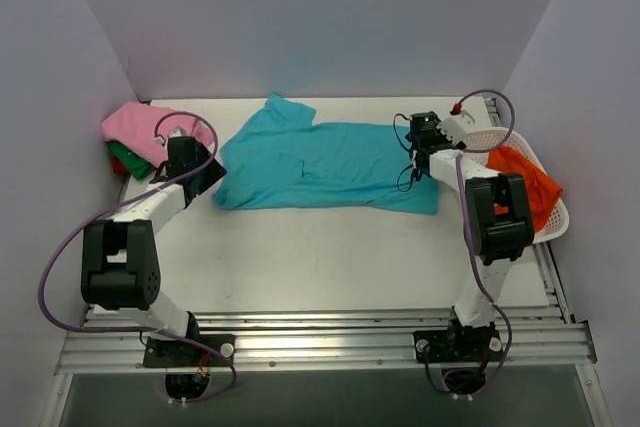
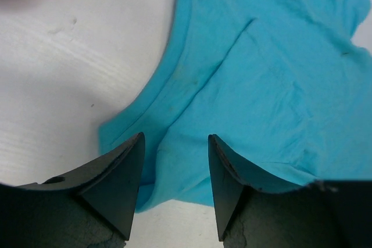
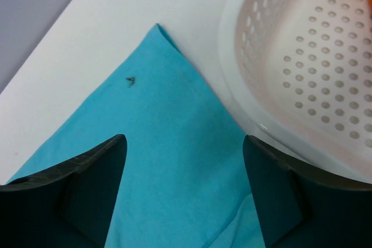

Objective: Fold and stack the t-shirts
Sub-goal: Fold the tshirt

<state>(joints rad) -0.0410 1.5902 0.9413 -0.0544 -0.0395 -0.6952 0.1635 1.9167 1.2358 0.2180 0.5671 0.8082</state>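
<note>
The teal t-shirt (image 1: 320,167) lies spread flat across the middle of the table, one sleeve pointing to the far side. My left gripper (image 1: 205,172) hovers at its left end. In the left wrist view the jaws stand open (image 2: 176,143) over the shirt's lower left edge (image 2: 279,85), with nothing pinched between them. My right gripper (image 1: 420,142) is at the shirt's right end. It is open wide (image 3: 185,143) above a flat teal corner (image 3: 157,143). Pink (image 1: 135,127), green (image 1: 130,159) and red (image 1: 117,166) t-shirts lie piled at the far left.
A white lattice basket (image 1: 555,227) sits at the right with an orange t-shirt (image 1: 525,182) in it. Its rim (image 3: 244,103) is right beside my right fingers. Grey walls enclose the table on three sides.
</note>
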